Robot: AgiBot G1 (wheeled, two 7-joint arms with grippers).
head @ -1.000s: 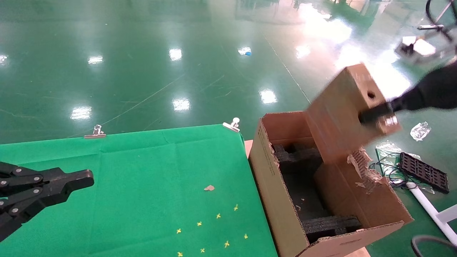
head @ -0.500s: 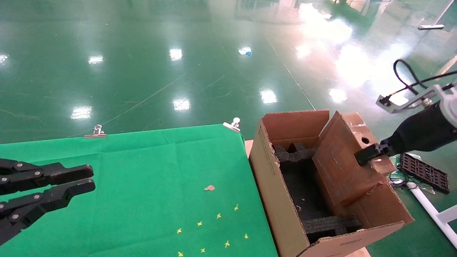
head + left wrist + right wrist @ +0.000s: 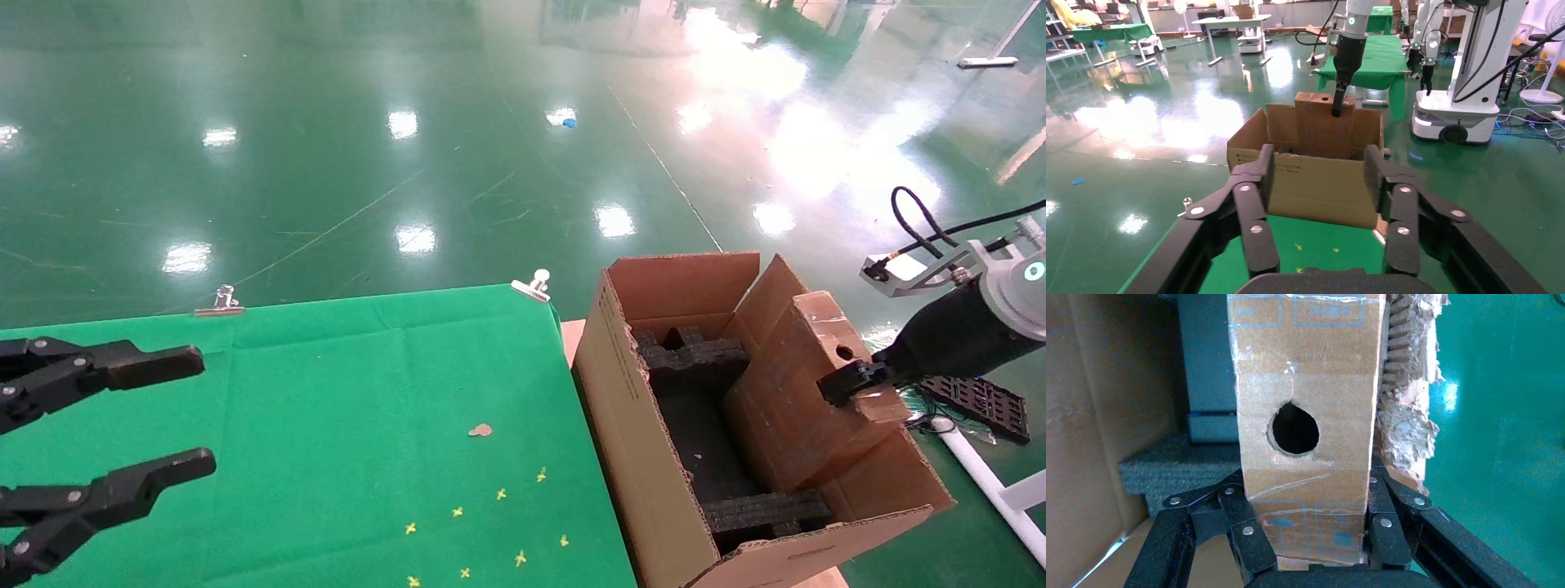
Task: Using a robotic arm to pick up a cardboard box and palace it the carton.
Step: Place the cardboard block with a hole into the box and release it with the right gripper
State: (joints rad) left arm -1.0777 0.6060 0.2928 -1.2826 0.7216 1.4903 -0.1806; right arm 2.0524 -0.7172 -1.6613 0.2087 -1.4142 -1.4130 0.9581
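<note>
One cardboard box (image 3: 788, 392) stood tilted inside one carton (image 3: 645, 457), clamped by the right gripper (image 3: 850, 384). One left gripper (image 3: 155, 416) hung partly open, empty, above the green tabletop (image 3: 343, 384).

Small dark print on the carton (image 3: 1315, 187) and blue-framed labels on the cardboard box (image 3: 1306, 416) are illegible.

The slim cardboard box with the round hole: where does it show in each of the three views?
Head view: cardboard box at right, tilted, lower end inside the carton, held by the right hand.
Left wrist view: box centre, standing up out of the carton, beyond the open left hand.
Right wrist view: box fills the centre, clamped between the fingers.
Shared landmark: its round hole.
</note>
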